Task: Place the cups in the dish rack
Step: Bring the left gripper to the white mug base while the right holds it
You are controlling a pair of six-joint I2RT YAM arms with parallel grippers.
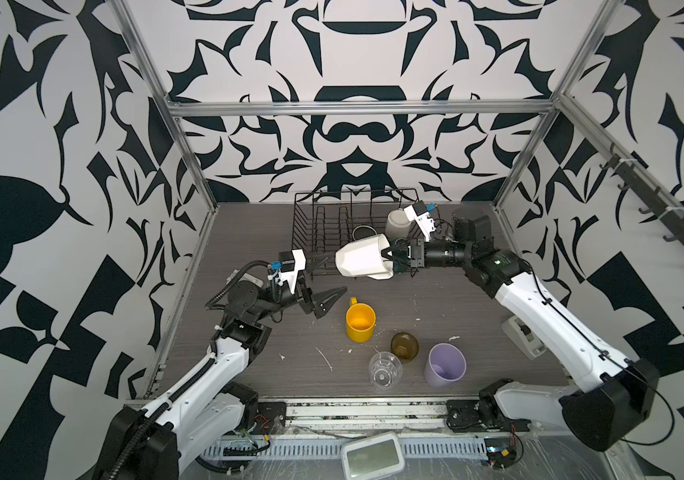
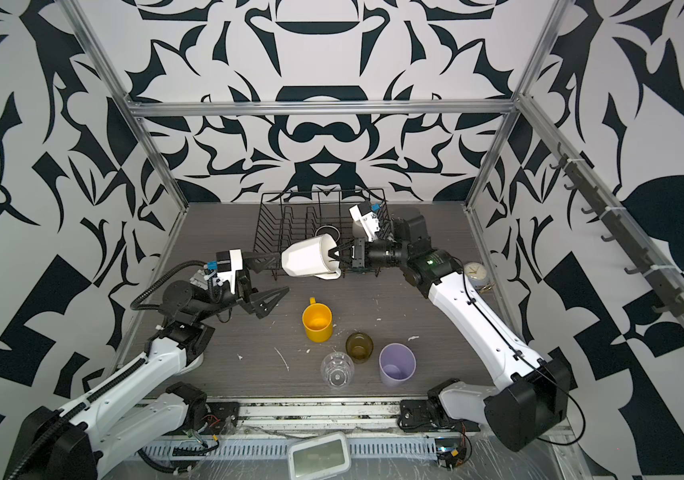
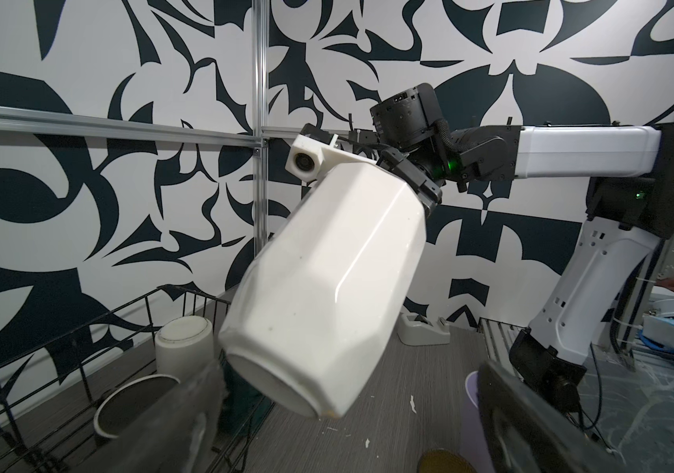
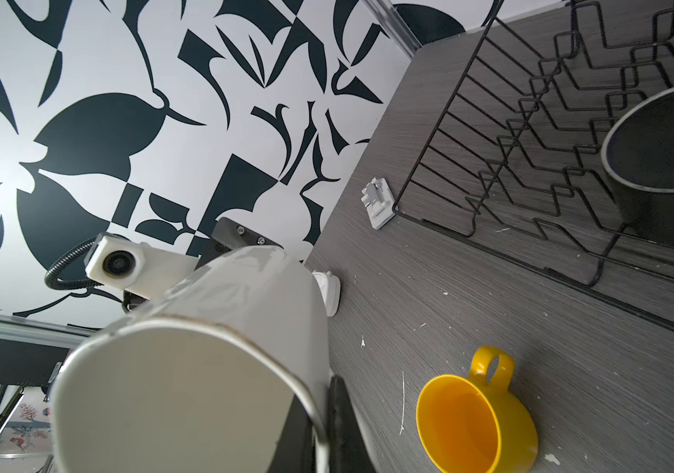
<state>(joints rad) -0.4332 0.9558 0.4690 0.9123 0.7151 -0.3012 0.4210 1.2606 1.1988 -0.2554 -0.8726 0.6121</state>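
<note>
Standing outside one rack (image 1: 332, 224): four cups (image 1: 360, 322)

Left arm (image 1: 207, 370) jaws spread; right arm (image 1: 540, 307) jaws clamped.

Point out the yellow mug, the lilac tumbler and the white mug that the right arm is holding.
yellow mug (image 1: 360, 323): in a top view, on its inner floor.
lilac tumbler (image 1: 445, 365): in a top view, on its inside.
faceted white mug (image 1: 360, 261): in a top view, on its faceted outer side.
</note>
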